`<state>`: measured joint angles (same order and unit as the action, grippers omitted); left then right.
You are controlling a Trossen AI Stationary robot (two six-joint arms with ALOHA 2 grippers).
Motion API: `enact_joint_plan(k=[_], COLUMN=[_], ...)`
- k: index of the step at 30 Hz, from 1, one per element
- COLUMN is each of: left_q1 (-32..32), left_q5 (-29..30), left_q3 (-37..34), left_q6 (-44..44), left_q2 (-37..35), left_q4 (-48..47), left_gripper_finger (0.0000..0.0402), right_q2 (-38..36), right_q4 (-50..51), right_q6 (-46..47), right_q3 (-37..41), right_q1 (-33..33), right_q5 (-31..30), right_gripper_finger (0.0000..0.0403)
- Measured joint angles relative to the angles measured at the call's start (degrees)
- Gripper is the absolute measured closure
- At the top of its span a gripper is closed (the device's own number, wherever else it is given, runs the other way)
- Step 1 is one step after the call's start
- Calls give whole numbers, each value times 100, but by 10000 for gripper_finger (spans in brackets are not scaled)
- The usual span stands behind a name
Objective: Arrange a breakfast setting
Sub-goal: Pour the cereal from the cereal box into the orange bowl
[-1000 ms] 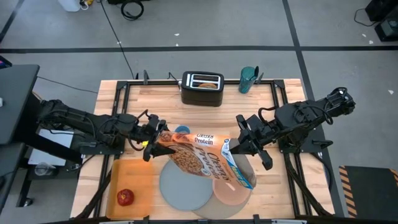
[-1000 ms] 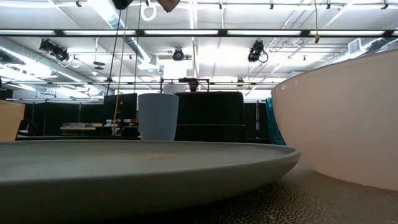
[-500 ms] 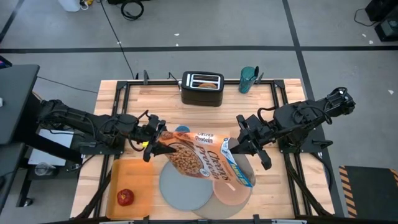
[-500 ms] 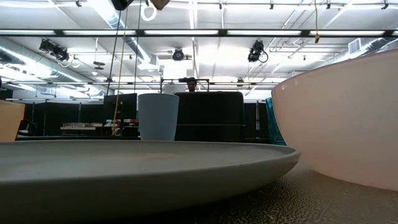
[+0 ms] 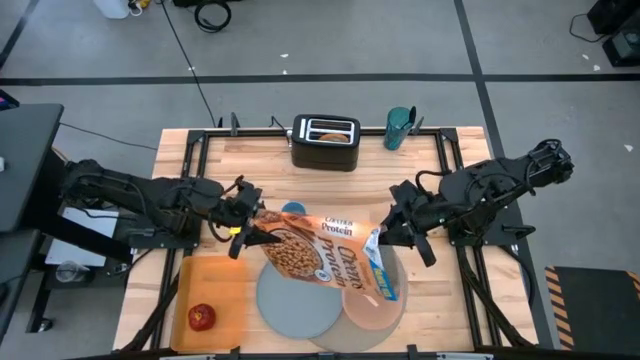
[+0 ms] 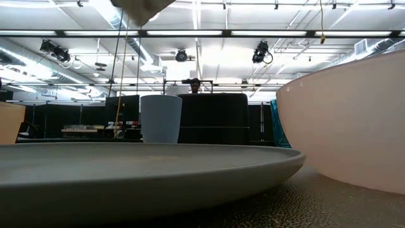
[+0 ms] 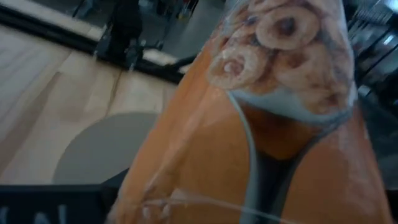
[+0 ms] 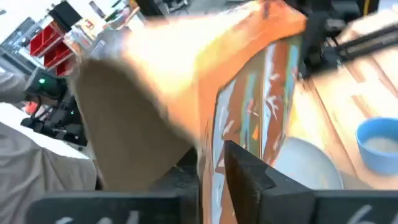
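Overhead, I see the orange cereal box slanting above the grey-blue plate and pink bowl. The left gripper grasps its upper-left end; the right gripper is at its other end, where I cannot tell if the fingers grip it.

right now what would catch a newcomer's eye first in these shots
The orange cereal box stands out first, lying tilted above the middle of the table between the two arms, over the grey-blue plate and pink bowl. The left end effector is at the box's left end and the right end effector at its right end. Behind them a black toaster and a teal cup stand at the far edge, and a red apple sits near left.
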<state>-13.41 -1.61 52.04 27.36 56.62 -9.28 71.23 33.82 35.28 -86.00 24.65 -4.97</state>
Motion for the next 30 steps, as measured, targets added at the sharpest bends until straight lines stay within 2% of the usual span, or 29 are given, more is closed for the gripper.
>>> enact_joint_plan(k=[5,13,22,26,30], left_q1=[50,15,17,17,15], left_q5=[-23,-120,-236,-264,-267], left_q3=[391,399,498,1029,1779], left_q6=[-206,78,170,168,43], left_q2=[0,177,503,869,1412], left_q4=[-910,-1019,-1099,-1428,-2316], left_gripper_finger=[200,200,199,199,199], right_q2=[-60,-462,-1031,-1171,-1276], right_q4=[615,1601,2417,2654,2666], right_q6=[393,1089,1549,1273,775], right_q3=[2,2,2,2,2], right_q1=[11,158,354,354,352], right_q5=[193,611,371,32,-320], right_gripper_finger=[307,308,308,308,309])
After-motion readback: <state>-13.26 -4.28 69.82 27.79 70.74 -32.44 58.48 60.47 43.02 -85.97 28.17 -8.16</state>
